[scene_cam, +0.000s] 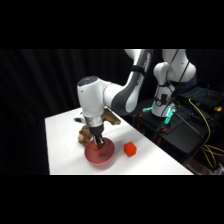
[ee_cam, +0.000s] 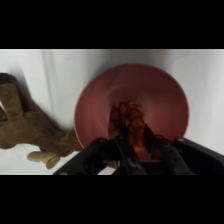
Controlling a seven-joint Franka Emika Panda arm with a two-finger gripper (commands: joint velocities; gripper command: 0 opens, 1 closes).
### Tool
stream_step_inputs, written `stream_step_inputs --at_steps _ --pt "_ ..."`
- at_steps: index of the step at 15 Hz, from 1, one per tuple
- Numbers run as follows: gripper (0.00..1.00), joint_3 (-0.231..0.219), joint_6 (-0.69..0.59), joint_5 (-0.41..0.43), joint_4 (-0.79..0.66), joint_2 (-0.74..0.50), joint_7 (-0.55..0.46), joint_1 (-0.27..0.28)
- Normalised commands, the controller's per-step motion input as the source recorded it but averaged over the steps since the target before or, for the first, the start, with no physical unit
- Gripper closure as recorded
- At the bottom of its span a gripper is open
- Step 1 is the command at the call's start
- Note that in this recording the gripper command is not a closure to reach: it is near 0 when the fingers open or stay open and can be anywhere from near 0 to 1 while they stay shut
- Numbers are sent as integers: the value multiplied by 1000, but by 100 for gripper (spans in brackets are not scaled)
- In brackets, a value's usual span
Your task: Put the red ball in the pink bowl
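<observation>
The pink bowl [scene_cam: 95, 156] [ee_cam: 165, 100] sits near the table's front edge. My gripper [scene_cam: 100, 144] [ee_cam: 131, 134] hangs straight down into the bowl's mouth. The red ball [ee_cam: 131, 120] shows between the two dark fingers in the wrist view, low over the bowl's floor, with the fingers opening at its sides. From the side a bit of the object shows at the fingertips inside the bowl.
A brown plush toy [scene_cam: 84, 134] [ee_cam: 25, 127] lies touching the bowl's far left side. An angular red-orange block [scene_cam: 130, 149] stands on the table to the bowl's right. The arm's base and cabled equipment [scene_cam: 175, 120] stand beyond the table's right edge.
</observation>
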Motion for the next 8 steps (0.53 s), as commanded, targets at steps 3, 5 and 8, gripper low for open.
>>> stream_step_inputs --at_steps 3,5,8 --pt "0 33 -352 88 168 -64 -175 -54" --pt "0 21 -336 66 93 -197 -115 -26" --pt "0 42 -385 77 0 -391 -93 -9"
